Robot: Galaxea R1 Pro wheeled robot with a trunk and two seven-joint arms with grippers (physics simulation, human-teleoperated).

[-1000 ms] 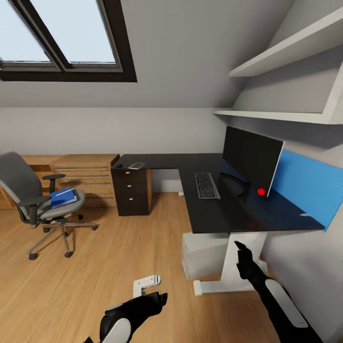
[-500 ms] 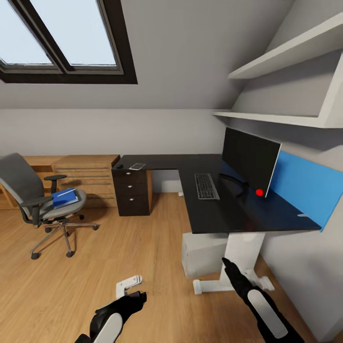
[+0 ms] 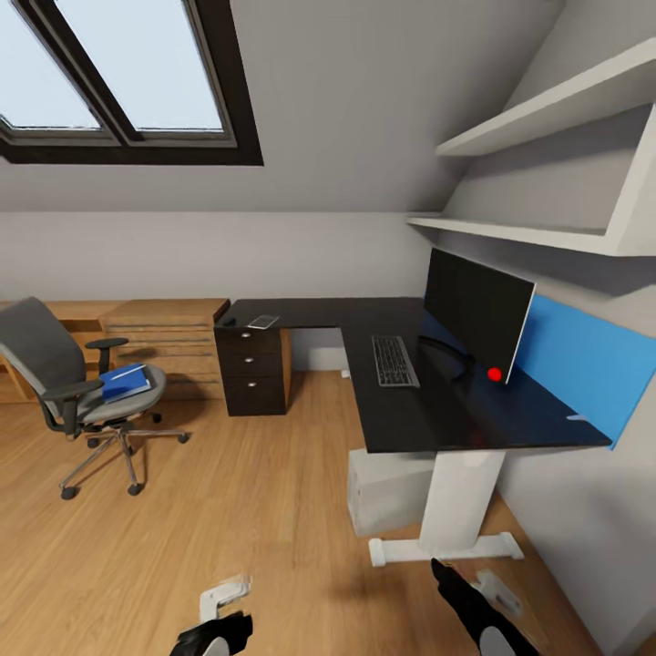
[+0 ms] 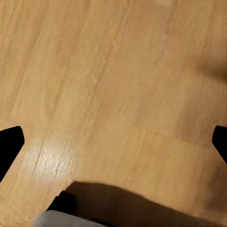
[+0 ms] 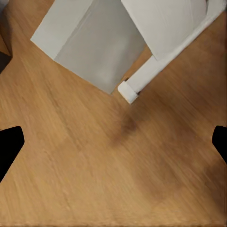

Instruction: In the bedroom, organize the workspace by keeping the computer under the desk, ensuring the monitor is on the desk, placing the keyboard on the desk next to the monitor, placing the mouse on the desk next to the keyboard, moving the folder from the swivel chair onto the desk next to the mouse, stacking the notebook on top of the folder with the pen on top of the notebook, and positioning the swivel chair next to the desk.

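Observation:
The black L-shaped desk (image 3: 401, 415) stands at the right wall. On it are the monitor (image 3: 474, 310) and, in front of it, the keyboard (image 3: 394, 361). The grey notebook (image 3: 262, 321) and the small black mouse (image 3: 228, 321) lie at the desk's far left end. The white computer (image 3: 387, 487) sits under the desk. At the left, the swivel chair (image 3: 55, 364) carries the blue folder (image 3: 123, 381). The pen is too small to tell. My left gripper (image 3: 228, 629) (image 4: 113, 142) and right gripper (image 3: 446, 579) (image 5: 113, 146) hang open and empty over the floor.
A light wood dresser (image 3: 164, 342) stands between chair and desk. White shelves (image 3: 547, 232) jut out above the monitor, a blue panel (image 3: 583, 355) lines the wall behind it. The desk's white leg and foot (image 3: 446, 547) (image 5: 151, 71) are near my right gripper. Wood floor (image 3: 228, 492) spreads between me and the chair.
Both arms have sunk lower and closer to me, to the bottom edge of the head view. The camera has shifted slightly; the room's things have stayed in place.

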